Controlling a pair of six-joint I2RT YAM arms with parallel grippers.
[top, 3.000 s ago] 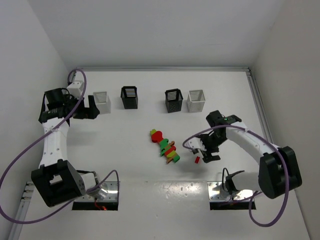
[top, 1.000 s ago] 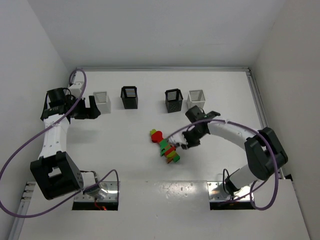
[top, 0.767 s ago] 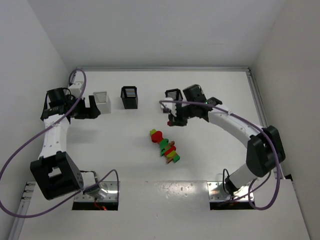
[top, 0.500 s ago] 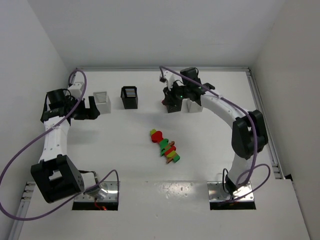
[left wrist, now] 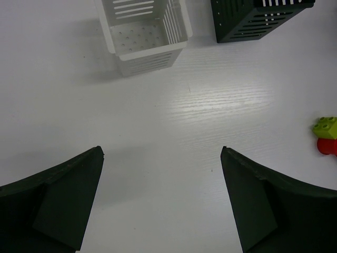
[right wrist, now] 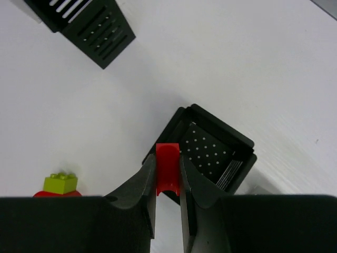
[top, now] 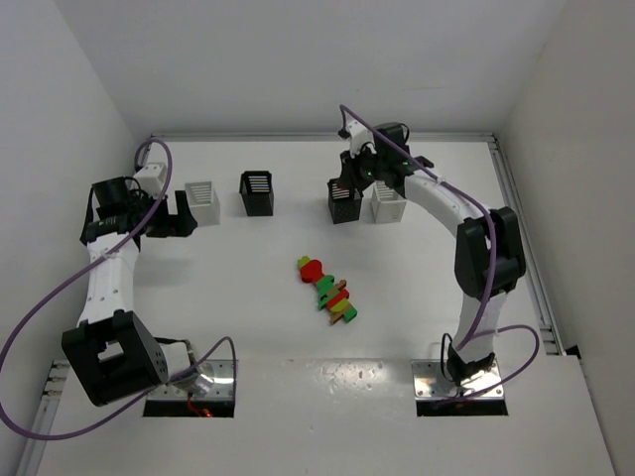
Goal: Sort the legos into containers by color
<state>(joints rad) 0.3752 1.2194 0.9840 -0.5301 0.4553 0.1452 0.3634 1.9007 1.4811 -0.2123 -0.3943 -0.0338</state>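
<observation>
Right pincer [right wrist: 167, 161] is holding a red lego [right wrist: 168, 171] over a black bin [right wrist: 210, 150], left pincer [left wrist: 162, 153] gaping empty, lego pile [top: 332, 293] waiting unsorted.

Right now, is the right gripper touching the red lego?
Touching: the right wrist view shows the right gripper clamped against both sides of the red lego.

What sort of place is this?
Probably a robotics lab test cell: bare white walls enclose a white table, with two white-and-black robot arms at its near edge and coloured plastic toy bricks.
</observation>
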